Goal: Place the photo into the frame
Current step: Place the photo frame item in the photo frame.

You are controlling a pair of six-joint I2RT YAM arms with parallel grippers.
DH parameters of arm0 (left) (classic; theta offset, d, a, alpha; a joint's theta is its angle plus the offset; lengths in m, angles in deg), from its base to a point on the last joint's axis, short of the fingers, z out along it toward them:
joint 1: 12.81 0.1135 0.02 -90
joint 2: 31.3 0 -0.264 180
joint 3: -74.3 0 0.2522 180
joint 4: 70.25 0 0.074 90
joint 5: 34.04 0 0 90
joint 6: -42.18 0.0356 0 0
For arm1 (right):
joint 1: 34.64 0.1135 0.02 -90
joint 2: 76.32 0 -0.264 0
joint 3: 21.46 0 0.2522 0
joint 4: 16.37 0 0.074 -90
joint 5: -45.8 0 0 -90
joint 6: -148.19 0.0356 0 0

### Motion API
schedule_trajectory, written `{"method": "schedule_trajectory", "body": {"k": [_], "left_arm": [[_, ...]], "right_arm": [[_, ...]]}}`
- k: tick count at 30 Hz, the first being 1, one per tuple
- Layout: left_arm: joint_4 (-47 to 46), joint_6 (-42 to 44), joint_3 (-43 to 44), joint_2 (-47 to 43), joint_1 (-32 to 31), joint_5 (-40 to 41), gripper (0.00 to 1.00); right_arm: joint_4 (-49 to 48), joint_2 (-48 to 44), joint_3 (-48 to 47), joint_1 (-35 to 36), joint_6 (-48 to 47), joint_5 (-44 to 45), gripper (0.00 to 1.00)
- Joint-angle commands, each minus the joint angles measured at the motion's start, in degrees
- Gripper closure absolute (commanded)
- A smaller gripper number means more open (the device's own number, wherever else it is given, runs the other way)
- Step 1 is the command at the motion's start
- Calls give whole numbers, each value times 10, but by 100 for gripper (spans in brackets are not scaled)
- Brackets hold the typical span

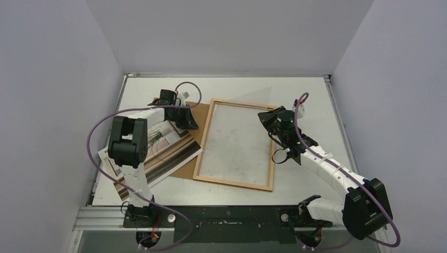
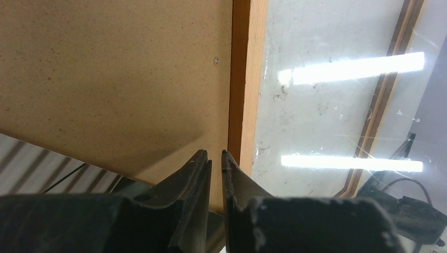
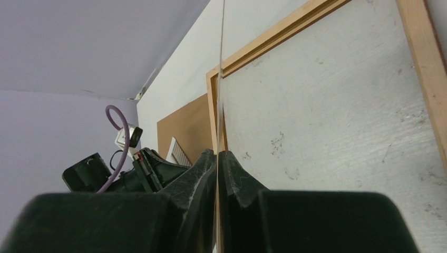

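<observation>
The frame lies flat mid-table, its left rail showing in the left wrist view. My right gripper is at its far right rail, shut on a thin clear pane that runs edge-on up from between the fingers. The photo lies face up at the left, partly over a brown backing sheet; its striped corner shows in the left wrist view. My left gripper hovers over the backing beside the frame, its jaws a narrow slit apart with nothing between them.
Grey walls close in the table on the left, back and right. The left arm's elbow hangs over the photo. Ceiling lights glare off the pane. A purple cable loops along the right arm.
</observation>
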Motion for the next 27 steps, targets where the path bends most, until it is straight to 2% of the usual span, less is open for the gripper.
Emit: {"method": "schedule_trajectory", "body": {"k": [1, 9, 16, 27], "left_arm": [[-12, 15, 12, -25, -3, -9, 87], [-5, 25, 14, -23, -13, -7, 87], [-7, 27, 16, -14, -25, -7, 87], [-9, 32, 11, 1, -40, -14, 89]], "right_arm": [[-25, -19, -11, -27, -62, -13, 95], [-71, 27, 4, -52, -98, -101, 94], [-90, 25, 41, -63, -46, -109, 95], [-91, 23, 64, -68, -45, -102, 94]]}}
